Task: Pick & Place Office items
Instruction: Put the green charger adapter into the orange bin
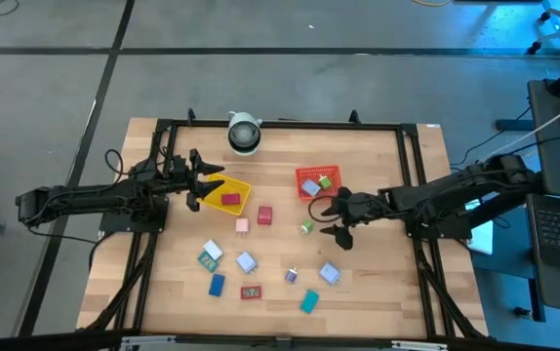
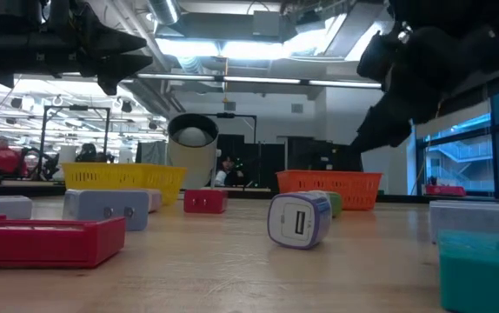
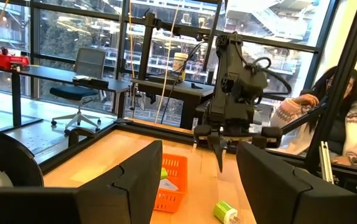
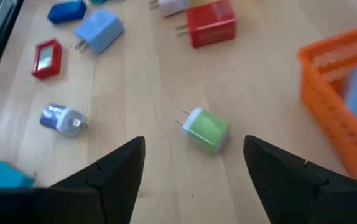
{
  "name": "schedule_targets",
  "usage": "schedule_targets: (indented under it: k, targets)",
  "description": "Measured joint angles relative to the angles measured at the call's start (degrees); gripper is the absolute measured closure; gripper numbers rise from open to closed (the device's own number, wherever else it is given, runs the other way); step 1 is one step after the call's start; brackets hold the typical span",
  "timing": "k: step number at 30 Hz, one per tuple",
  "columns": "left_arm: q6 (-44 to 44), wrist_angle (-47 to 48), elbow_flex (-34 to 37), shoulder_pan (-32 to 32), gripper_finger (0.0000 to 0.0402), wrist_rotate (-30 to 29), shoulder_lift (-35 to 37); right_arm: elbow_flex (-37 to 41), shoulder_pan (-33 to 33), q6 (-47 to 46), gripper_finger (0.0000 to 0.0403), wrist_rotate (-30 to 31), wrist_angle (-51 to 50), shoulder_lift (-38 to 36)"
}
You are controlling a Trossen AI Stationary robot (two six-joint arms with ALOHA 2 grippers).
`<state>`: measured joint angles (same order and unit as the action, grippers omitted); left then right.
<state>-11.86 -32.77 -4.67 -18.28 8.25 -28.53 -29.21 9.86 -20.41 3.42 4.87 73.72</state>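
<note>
The small green-and-white plug-in charger block with two metal prongs [image 4: 207, 129] looks like hard, smooth plastic: light, rigid, hardly fragile, though its rounded edges may slip or roll under a careless pinch. Its flat green faces look like the best place to grip, away from the prongs. It lies on the bare wooden tabletop [image 1: 378, 283], just beside the shallow orange mesh tray [image 1: 318, 181] but outside it, with other pieces scattered farther off (a red charger block [image 4: 212, 25] among them). The right gripper [image 4: 194, 163] hangs above it with its jaws spread and empty; the block sits slightly ahead of the fingertips, centred on the gap, untouched. The left gripper [image 1: 202, 181], jaws parted and holding nothing, waits over the shallow yellow tray [image 1: 243, 189].
</note>
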Motion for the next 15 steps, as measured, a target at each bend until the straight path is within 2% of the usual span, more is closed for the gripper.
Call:
schedule_targets:
  k: [6, 15]
  targets:
    - [-0.9, 0.0, 0.0, 0.0, 0.0199, 0.0, 0.0, 0.0, 0.1, 5.7, 0.013, -1.4, 3.8, 4.0]
    - [-0.9, 0.0, 0.0, 0.0, 0.0199, 0.0, 0.0, 0.0, -0.2, 12.5, 0.0131, -1.4, 4.0, 4.7]
